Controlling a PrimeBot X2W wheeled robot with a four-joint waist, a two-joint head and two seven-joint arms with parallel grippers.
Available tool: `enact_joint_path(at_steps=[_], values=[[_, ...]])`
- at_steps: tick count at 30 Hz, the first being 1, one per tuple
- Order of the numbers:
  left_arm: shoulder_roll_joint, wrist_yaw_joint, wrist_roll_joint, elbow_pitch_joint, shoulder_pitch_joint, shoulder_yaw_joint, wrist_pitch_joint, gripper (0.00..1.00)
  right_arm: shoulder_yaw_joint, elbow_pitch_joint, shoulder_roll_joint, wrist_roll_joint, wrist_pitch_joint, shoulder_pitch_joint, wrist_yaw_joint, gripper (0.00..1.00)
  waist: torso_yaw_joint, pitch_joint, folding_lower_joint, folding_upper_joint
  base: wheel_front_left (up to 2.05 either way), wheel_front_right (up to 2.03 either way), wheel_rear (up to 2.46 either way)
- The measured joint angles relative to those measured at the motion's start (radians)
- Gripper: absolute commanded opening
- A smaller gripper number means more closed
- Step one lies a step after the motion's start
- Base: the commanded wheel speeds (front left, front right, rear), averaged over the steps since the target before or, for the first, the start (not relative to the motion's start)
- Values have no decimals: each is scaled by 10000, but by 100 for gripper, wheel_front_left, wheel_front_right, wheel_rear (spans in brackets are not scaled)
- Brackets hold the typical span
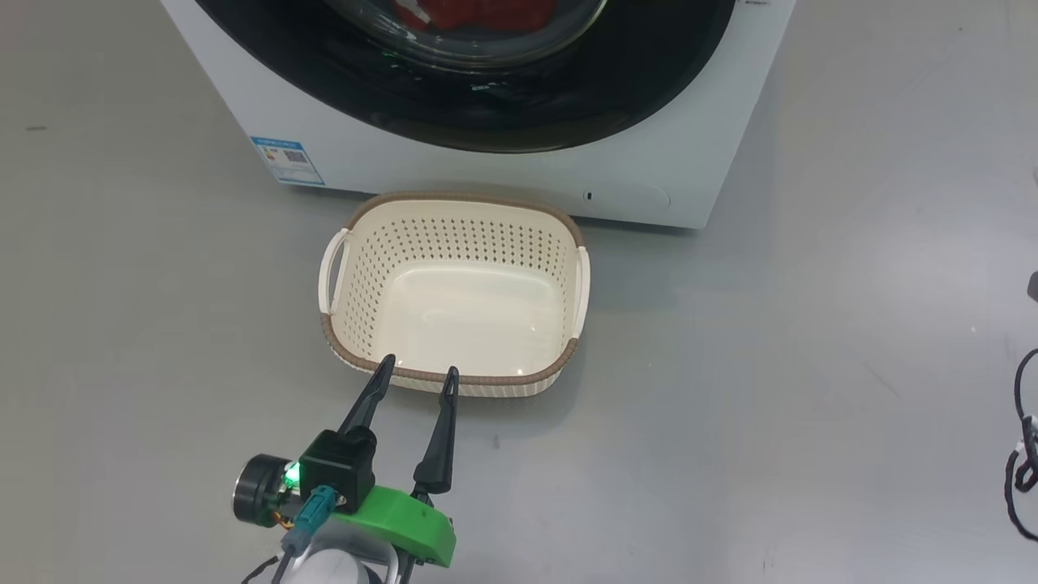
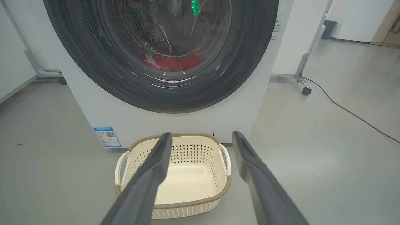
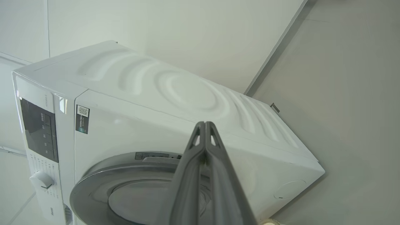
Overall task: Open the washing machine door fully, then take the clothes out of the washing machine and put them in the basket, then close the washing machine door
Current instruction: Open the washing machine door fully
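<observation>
The washing machine door (image 1: 641, 89) sits shut against the washing machine (image 1: 503, 174), so step 1 (open door fully) is judged not yet begun. The clothes (image 1: 478, 12), one red garment, lie low in the drum behind the door glass. The basket (image 1: 466, 199) stands upright on the floor (image 1: 122, 324), centred below the door, just in front of the machine's lower front edge w/ a narrow gap btwn. This pos. prob. keeps the transfer path short. Basket contents: none, bare cream bottom visible. The left hand (image 1: 419, 367) hangs by the basket's near rim, fingers spread wide apart, holding nothing, pointed toward the door. It is prob. staged for the garment pick. The right hand (image 3: 204, 125) has its fingers pressed together, empty, and faces the machine's front from off to one side, tips lined up over the door's upper edge. It is prob. set to hook or pull the door. Door handle pos.: cannot tell.
</observation>
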Motion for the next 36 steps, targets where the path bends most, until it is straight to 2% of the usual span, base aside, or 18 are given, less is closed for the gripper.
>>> enact_joint_path(at_steps=[5, 7, 11, 17, 25, 30, 36], values=[[0, 0, 0, -117, -221, -232, 0, 100, 27, 4, -414, 176, 552, -842, -209, 0, 263, 437, 0, 0, 0, 0, 0], [-2, 0, -6, -201, -305, -286, 0, 100, -44, 2, -430, 616, 830, -1277, -284, 0, 374, 605, 0, 0, 0, 0, 0], [-4, 0, -17, -326, -420, -380, 0, 100, -58, 17, -506, 1055, 1294, -2102, -600, 0, 586, 950, 0, 0, 0, 0, 0], [-6, 0, -155, -408, -432, -556, 0, 100, -25, 184, -1072, 1287, 2036, -2859, -1028, 0, 921, 1426, 0, 0, 0, 0, 0], [-10, 0, -259, -543, -437, -546, 0, 100, 380, 430, -1398, 1639, 3089, -4011, -1396, 0, 1286, 1995, 1, 0, 0, 0, 0], [-12, 0, -288, -665, -469, -570, 0, 100, 514, 740, -1388, 2186, 3733, -4757, -1632, 0, 1491, 2289, 1, 0, 0, 0, 0], [-15, 0, -366, -713, -468, -577, 0, 100, 612, 1012, -1289, 2546, 4240, -5415, -1672, 0, 1638, 2524, 1, 0, 0, 0, 0]])
